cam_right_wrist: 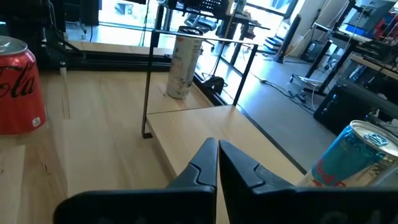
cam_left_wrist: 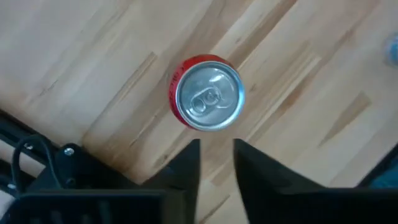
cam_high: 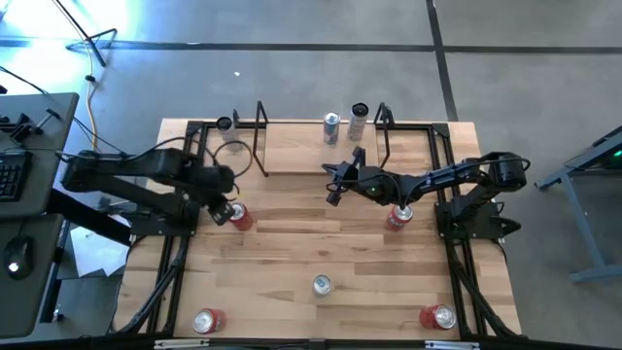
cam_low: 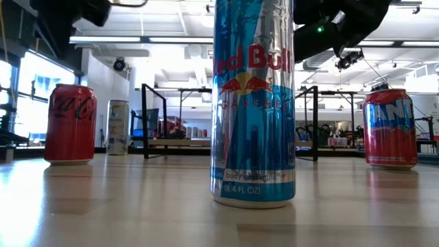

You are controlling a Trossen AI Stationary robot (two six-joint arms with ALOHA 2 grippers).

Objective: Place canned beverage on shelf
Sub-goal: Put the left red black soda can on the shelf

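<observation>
Tall blue can (cam_low: 254, 103) fills the low view; left gripper (cam_left_wrist: 216, 163), slightly parted, hovers over a red can (cam_left_wrist: 208, 92); right gripper (cam_right_wrist: 217, 163), closed, faces the shelf (cam_right_wrist: 205, 134).

I see the shelf (cam_high: 311, 156) at the far middle of the table (cam_high: 292, 243). On its far edge stand two cans, one (cam_high: 331, 126) just beside the other (cam_high: 360, 119), and a third can (cam_high: 225, 124) stands at the far left corner of the table. The left gripper (cam_high: 220, 211) is left of the shelf, directly above a Coca-Cola can (cam_high: 239, 216). The right gripper (cam_high: 335, 181) is at the shelf's near edge, with a can (cam_high: 399, 217) under its arm. The Red Bull can (cam_high: 322, 284) stands in the near middle. Two more cans are at the near corners, left (cam_high: 208, 320) and right (cam_high: 438, 317).
</observation>
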